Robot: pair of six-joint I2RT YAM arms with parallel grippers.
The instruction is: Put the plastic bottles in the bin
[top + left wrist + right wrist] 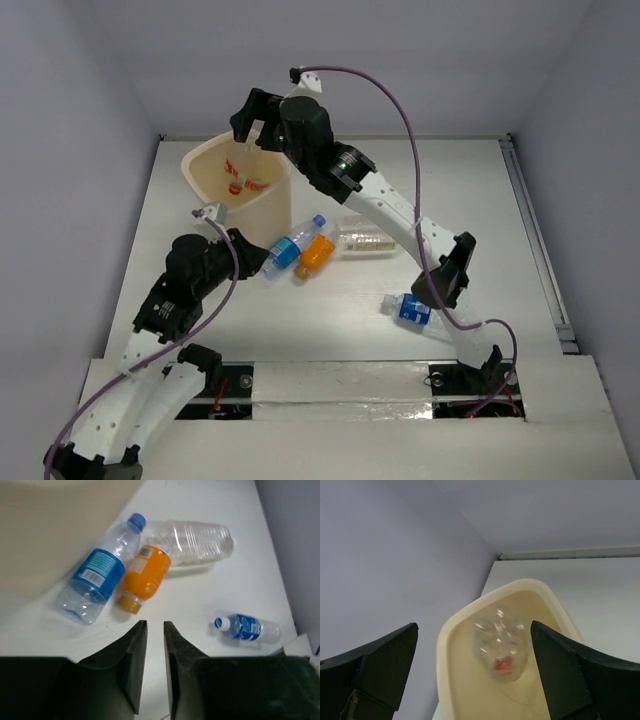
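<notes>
Shows right pincer (473, 627) wide open over cream-beige plastic bin (441, 645), clear red-capped bottle (500, 647) inside; left pincer (155, 624) slightly open, empty, near orange plastic bottle (145, 575) on desk (225, 595).

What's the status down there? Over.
Left gripper slightly open, empty. Right gripper open above bin, red-capped bottle inside. On table: blue bottle, orange bottle, clear bottle, small blue bottle. Nothing blocking.
</notes>
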